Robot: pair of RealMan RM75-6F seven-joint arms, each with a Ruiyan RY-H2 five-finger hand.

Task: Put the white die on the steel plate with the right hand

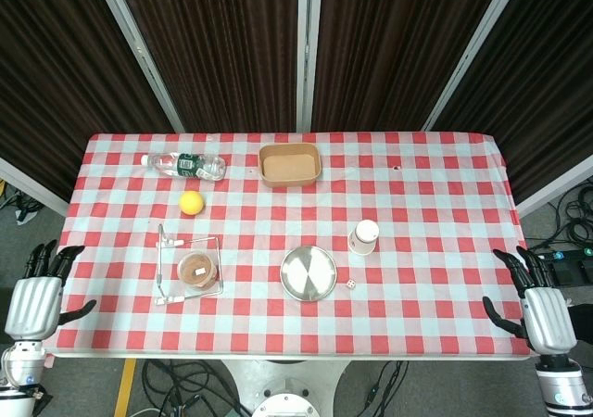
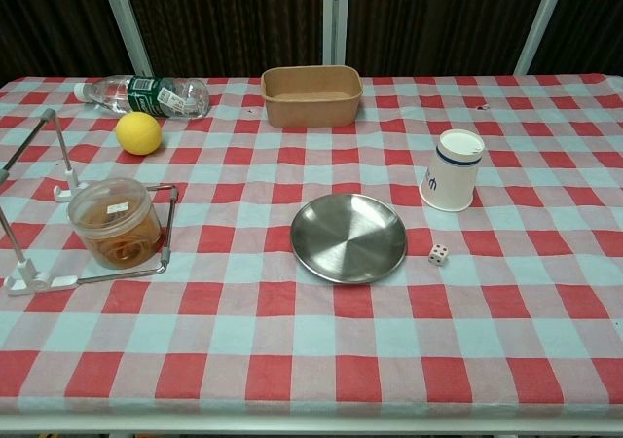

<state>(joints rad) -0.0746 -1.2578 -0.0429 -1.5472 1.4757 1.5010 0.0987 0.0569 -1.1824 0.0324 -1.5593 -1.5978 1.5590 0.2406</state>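
Die [image 2: 439, 254]: on the cloth just right of the steel plate [image 2: 348, 237], in front of the paper cup [image 2: 452, 170].
Right hand [image 1: 540, 303]: empty, fingers apart, at the table's edge.
Left hand [image 1: 39, 295]: empty, fingers spread.
Approach: come in from the right, pinch low, avoid the cup.

The head view looks steeply down on the whole table [image 1: 417, 185]; the chest view faces it low and nearer.
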